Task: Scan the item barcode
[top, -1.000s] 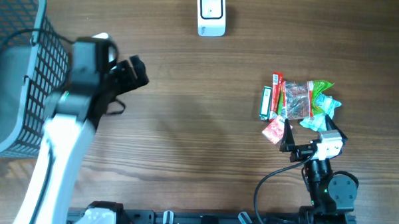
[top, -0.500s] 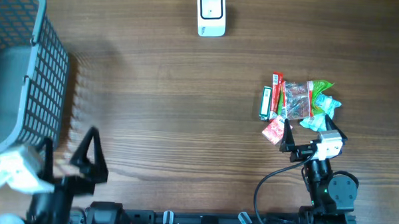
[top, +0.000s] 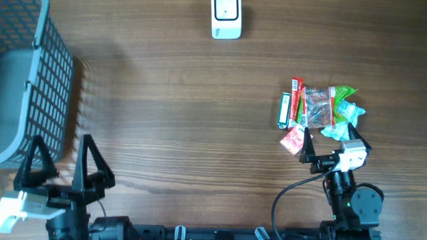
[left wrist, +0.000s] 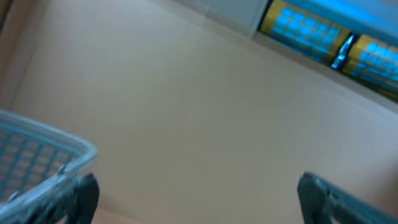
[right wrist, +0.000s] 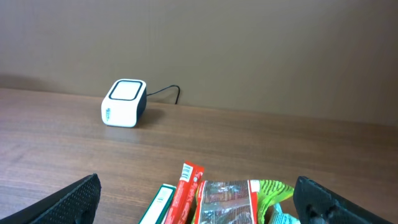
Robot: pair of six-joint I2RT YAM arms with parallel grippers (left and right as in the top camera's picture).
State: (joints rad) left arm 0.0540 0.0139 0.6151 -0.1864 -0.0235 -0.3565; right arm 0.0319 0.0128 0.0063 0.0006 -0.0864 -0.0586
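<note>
Several small snack packets [top: 317,109] lay heaped on the right side of the brown wooden table [top: 185,112], with a slim red stick pack [top: 295,98] and a green-and-white box [top: 285,110] along the heap's left edge. I saw my right gripper [top: 330,131] at the pile's near side, fingers spread wide and holding nothing. The small white box scanner [top: 226,15] sat well apart at the far edge, its cable showing in the right wrist view. My left gripper [top: 61,142] hung spread and empty near the left corner, beside the grey plastic mesh basket [top: 51,79].
</note>
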